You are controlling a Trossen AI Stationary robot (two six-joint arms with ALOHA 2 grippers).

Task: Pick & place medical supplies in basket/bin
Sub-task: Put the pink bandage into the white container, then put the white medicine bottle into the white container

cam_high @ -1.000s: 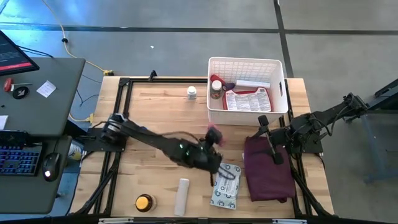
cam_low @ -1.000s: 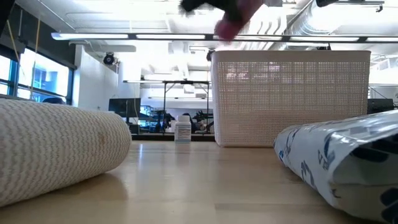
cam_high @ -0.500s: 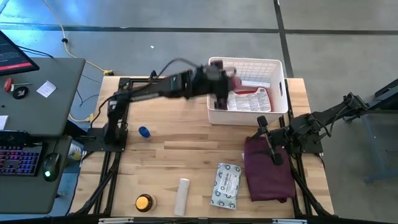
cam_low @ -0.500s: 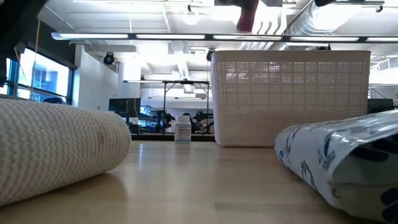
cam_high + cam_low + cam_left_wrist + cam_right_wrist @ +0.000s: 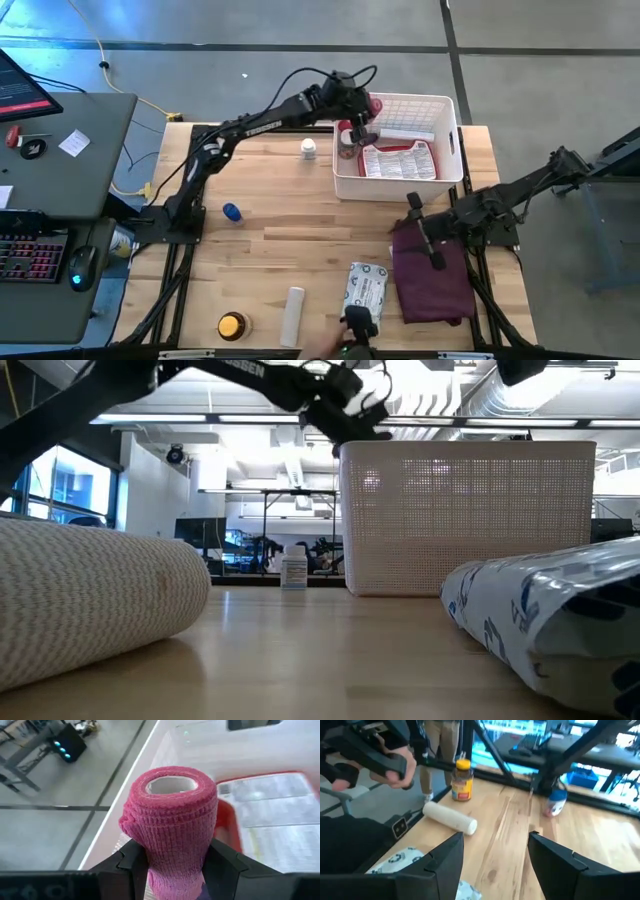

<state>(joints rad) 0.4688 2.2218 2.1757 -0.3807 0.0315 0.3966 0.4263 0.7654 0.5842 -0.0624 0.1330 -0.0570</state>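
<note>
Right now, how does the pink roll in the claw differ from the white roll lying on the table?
The pink roll is gripped in the left claw, held up at the edge of the white basket; the white roll lies free on the table, far from the basket. The pink roll looks short and stubby, the white roll long and slim. The pink roll's hollow core shows; the white roll's ends are not clear. Both are cylinders.

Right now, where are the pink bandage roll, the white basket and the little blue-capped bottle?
pink bandage roll (image 5: 170,827): left wrist view, on its ribbed side.
white basket (image 5: 458,140): high view, on its right rim.
blue-capped bottle (image 5: 232,212): high view, on its blue cap.
</note>
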